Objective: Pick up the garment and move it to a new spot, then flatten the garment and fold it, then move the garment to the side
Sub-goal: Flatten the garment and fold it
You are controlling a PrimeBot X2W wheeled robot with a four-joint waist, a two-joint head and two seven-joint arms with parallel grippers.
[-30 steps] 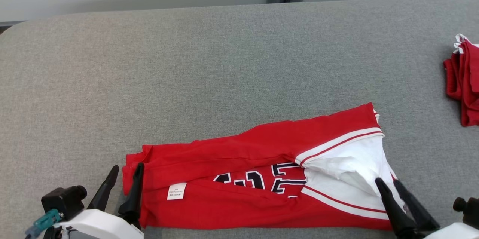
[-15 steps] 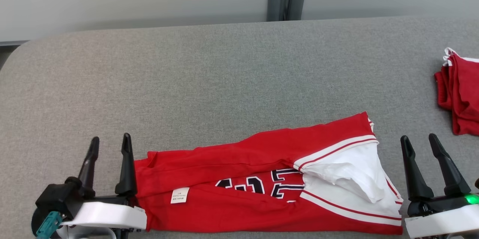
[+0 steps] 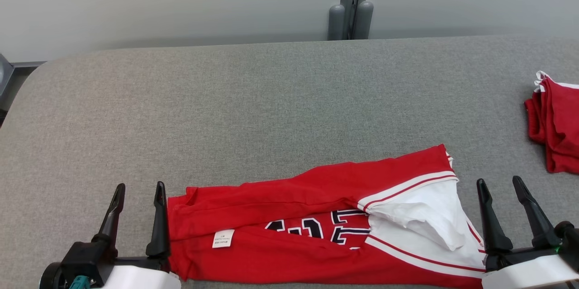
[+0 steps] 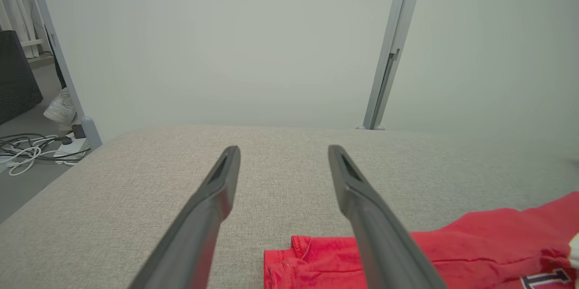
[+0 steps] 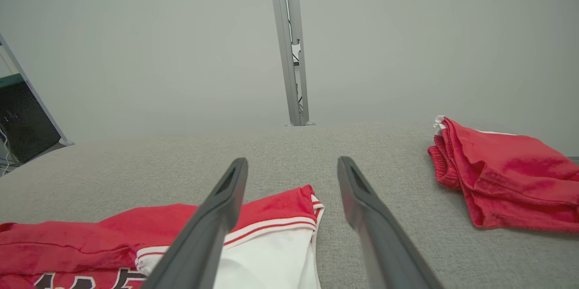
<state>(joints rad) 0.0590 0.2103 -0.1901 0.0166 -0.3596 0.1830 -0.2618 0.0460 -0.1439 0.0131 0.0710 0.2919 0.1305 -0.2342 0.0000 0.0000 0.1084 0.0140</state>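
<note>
While garment [image 3: 294,189] lies between both | left gripper [image 3: 140,184] wide, empty, just beside it | right gripper [image 3: 498,180] wide, empty

Red jersey [image 3: 289,189] with white side panel, dark numerals, small white label; folded lengthwise, lying flat between left hand [image 3: 140,185] and right hand [image 3: 498,180], ends just beside each.

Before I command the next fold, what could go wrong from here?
1. The jersey has a puffed, creased white flap; folding over it could trap wrinkles.
2. The left jaws stand open beside its layered left hem; a shallow pinch may catch one layer.
3. A second red garment lies to the right; sliding the jersey there could tangle them.
</note>
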